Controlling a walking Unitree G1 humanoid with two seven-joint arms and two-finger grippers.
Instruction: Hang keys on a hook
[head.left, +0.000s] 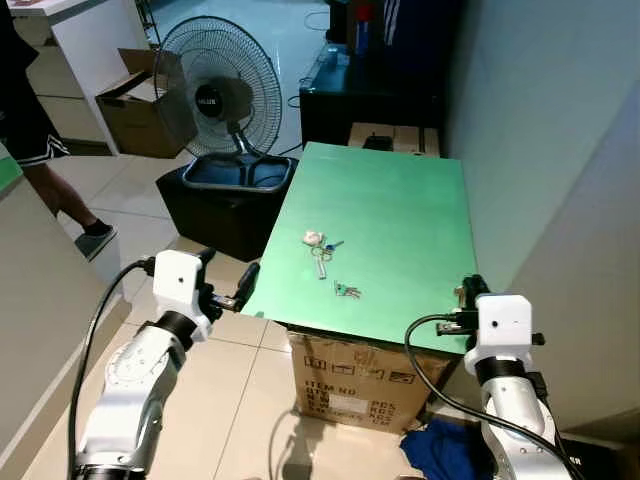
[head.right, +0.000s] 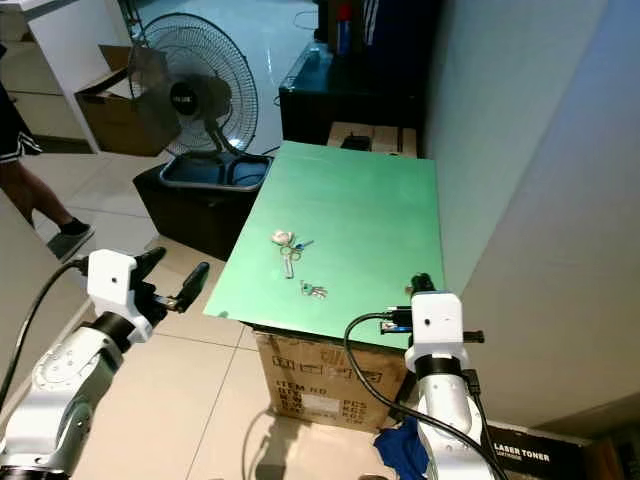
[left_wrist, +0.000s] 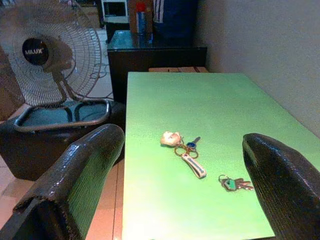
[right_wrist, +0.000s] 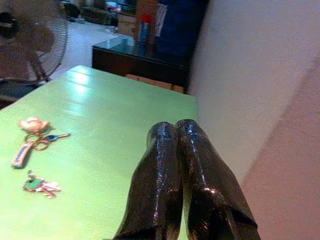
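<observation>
A flat green rectangular worktop (head.left: 390, 230) rests on a brown cardboard box (head.left: 350, 385), beside a pale wall. Past its left edge a grey pedestal fan (head.left: 220, 95) stands on a dark low cabinet (head.left: 225, 205). At the far left a person's leg and dark shoe (head.left: 95, 240) are cut off by the frame.

The left tool (head.left: 243, 283) hovers just off the worktop's near left edge, its two long black fingers (left_wrist: 85, 175) spread wide and holding nothing. The right tool (right_wrist: 177, 165) sits at the near right corner, fingers pressed together, empty.

A key bunch with a pale charm and strap (head.left: 318, 247) lies mid-worktop; a smaller green-tagged key bunch (head.left: 347, 291) lies just nearer. The bunch with the charm also holds a blue-headed key.
</observation>
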